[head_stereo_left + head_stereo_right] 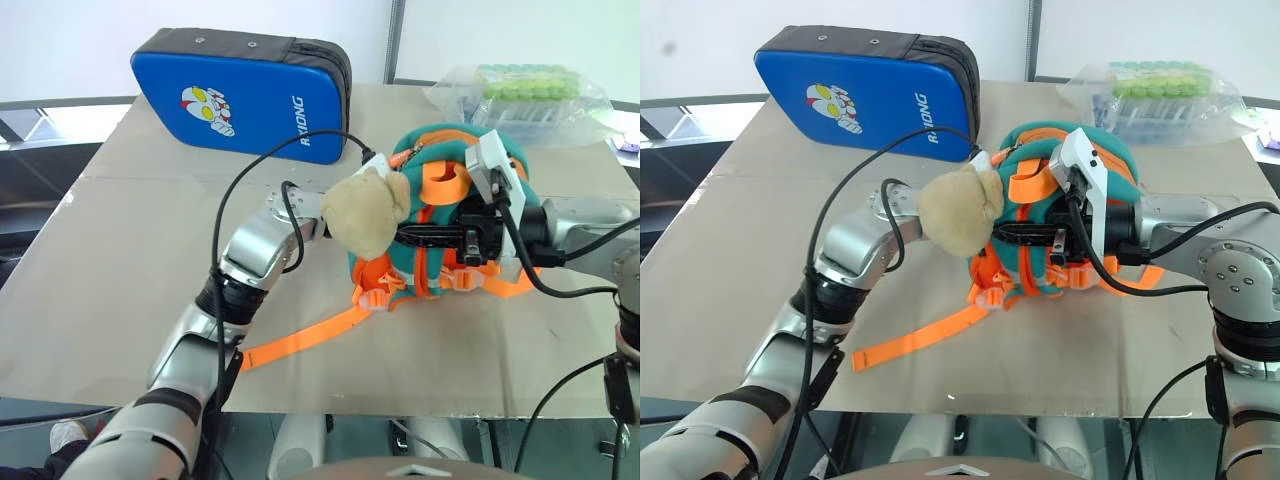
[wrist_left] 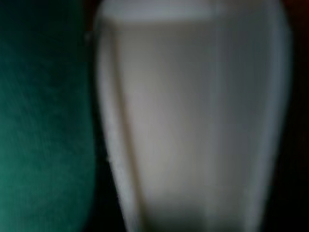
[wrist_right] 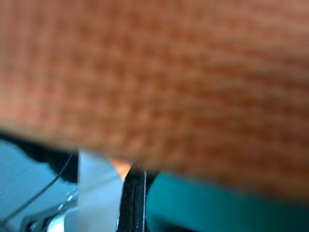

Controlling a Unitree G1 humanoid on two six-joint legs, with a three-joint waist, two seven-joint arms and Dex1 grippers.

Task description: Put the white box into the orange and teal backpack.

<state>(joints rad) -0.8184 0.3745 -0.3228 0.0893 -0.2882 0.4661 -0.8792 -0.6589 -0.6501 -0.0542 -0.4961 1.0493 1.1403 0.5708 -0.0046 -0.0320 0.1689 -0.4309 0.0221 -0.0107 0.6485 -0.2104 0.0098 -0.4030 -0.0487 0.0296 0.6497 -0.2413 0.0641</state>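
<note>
- orange and teal backpack (image 1: 455, 215) stands upright mid-table (image 1: 120, 280), a bit to the right; one orange strap (image 1: 300, 340) trails out toward the near edge.
- tan plush charm (image 1: 365, 215) hangs on the backpack's left side, covering the spot where the left arm (image 1: 265, 240) reaches in.
- white box (image 2: 193, 121): seen close up in the left wrist view, just beside teal backpack fabric, dark around it. My read is that it is at or partly in the opening; can't confirm it is fully inside.
- no part of the box can be made out in the head views, which fits it being behind the charm or within the bag.
- left gripper: tucked behind the charm, can't tell how far open it is or whether it has hold of the box.
- right gripper (image 1: 410, 237): closed, lying level across the backpack's front by the orange trim; the right wrist view has orange fabric and teal right against it. It looks pinched on the backpack's edge, probably holding the mouth open or steadying the bag.
- blue padded case (image 1: 240, 95) and clear bag of green items (image 1: 525, 90) sit at the far side of the table, well apart from the action.
- progress call: late stage, insertion under way. Left to do: seat the box fully inside, let go, pull both arms clear.
</note>
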